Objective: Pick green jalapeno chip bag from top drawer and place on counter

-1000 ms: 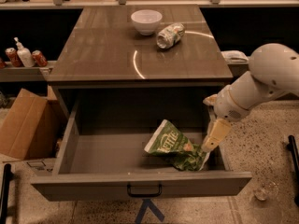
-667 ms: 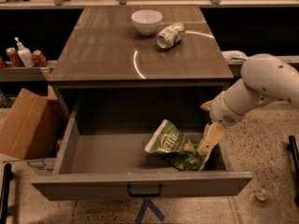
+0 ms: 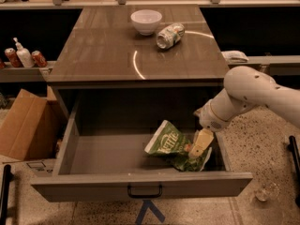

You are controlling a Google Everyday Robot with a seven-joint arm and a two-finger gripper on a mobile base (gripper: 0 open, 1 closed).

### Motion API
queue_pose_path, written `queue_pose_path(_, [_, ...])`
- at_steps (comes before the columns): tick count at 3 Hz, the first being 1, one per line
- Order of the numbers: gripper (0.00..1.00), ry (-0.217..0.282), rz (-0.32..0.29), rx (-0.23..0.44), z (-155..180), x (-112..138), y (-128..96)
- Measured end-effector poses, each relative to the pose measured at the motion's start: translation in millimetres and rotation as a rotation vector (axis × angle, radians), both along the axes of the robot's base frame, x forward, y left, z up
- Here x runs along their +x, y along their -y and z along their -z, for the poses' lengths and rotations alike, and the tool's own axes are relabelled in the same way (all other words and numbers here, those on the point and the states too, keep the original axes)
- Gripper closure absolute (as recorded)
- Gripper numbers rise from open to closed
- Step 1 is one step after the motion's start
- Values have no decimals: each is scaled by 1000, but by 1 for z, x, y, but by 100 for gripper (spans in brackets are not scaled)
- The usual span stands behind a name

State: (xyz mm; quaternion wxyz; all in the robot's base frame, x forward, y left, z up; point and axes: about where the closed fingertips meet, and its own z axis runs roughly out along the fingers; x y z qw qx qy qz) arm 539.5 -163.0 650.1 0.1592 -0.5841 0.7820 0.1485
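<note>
The green jalapeno chip bag [image 3: 169,144] lies crumpled in the right half of the open top drawer [image 3: 140,184], white oval logo facing up. My gripper [image 3: 198,146] hangs from the white arm on the right and reaches down into the drawer, with its pale fingers [image 3: 202,140] over the bag's right end. The counter [image 3: 112,50] is the glossy grey-brown top above the drawer.
On the counter stand a white bowl [image 3: 146,21] and a crushed silvery-green can [image 3: 169,35] at the back. A brown cardboard box [image 3: 23,125] sits on the floor to the left. Cans and a bottle [image 3: 22,57] stand on a left shelf. A small glass [image 3: 266,191] is on the floor at right.
My gripper has moved down and a little left inside the drawer, closer onto the bag's right end. The bag has not moved.
</note>
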Motion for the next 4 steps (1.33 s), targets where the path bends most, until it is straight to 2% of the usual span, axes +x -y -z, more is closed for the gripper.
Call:
queue_pose_path(1, [0, -11, -3, -5, 17, 5, -6])
queue_pose_path(3, [43, -35, 4, -4, 36, 4, -13])
queue_pose_path(4, [66, -14, 10, 1, 26, 1, -14])
